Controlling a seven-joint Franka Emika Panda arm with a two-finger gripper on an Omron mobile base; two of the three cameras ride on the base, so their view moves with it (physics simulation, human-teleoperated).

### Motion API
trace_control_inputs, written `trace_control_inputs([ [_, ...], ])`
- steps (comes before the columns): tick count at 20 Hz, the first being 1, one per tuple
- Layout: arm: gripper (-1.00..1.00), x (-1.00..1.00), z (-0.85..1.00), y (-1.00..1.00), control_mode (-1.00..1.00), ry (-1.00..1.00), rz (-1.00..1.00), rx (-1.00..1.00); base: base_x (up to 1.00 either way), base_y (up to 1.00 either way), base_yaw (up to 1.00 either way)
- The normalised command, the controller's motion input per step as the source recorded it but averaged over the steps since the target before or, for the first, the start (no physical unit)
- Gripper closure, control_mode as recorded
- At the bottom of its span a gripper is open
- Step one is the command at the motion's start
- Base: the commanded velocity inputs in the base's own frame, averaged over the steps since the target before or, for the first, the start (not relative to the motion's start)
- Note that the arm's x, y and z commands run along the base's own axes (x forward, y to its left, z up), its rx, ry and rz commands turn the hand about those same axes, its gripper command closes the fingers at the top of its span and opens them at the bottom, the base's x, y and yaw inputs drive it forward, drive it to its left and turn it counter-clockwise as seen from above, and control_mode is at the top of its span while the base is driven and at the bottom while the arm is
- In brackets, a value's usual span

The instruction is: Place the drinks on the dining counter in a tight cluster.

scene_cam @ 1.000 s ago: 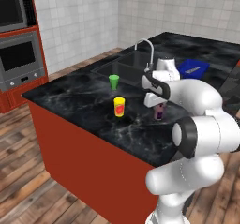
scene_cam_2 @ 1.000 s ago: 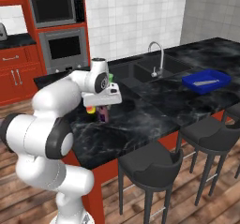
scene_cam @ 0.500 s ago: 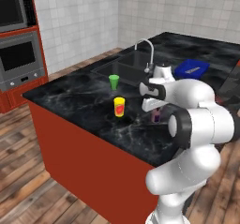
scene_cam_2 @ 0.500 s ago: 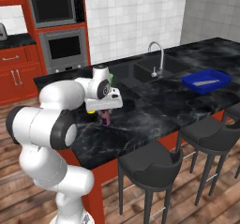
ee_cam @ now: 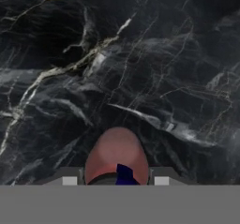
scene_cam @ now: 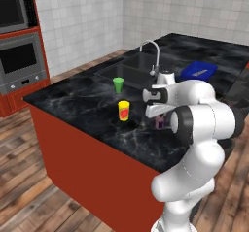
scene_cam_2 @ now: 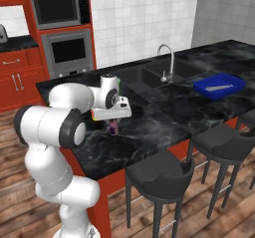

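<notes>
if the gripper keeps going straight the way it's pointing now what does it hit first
Probably the dining counter. The gripper, shut on the purple bottle, points down at the bare black top, so the bottle's base would likely touch first; depth is unclear.

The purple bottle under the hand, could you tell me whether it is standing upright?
Upright: the purple bottle stands vertically under the gripper, which is shut on it.

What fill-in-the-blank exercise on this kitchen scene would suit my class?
1. The pincer is shut on the ____ bottle.
2. The green cup stands between the yellow cup and the ____.
3. The blue tray rests on the ____ counter.

Missing words: purple; sink; dining
</notes>
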Motion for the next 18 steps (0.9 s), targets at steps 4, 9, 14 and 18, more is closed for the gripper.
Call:
trace_control_inputs([
  [4,1.00,0.00,-0.36,0.00,-1.00,0.00,0.00,0.00,0.00,0.00,0.00],
  [9,1.00,0.00,-0.39,0.00,-1.00,0.00,0.00,0.00,0.00,0.00,0.00],
  [14,1.00,0.00,-0.28,0.00,-1.00,0.00,0.00,0.00,0.00,0.00,0.00],
  [18,1.00,0.00,-0.14,0.00,-1.00,0.00,0.00,0.00,0.00,0.00,0.00],
])
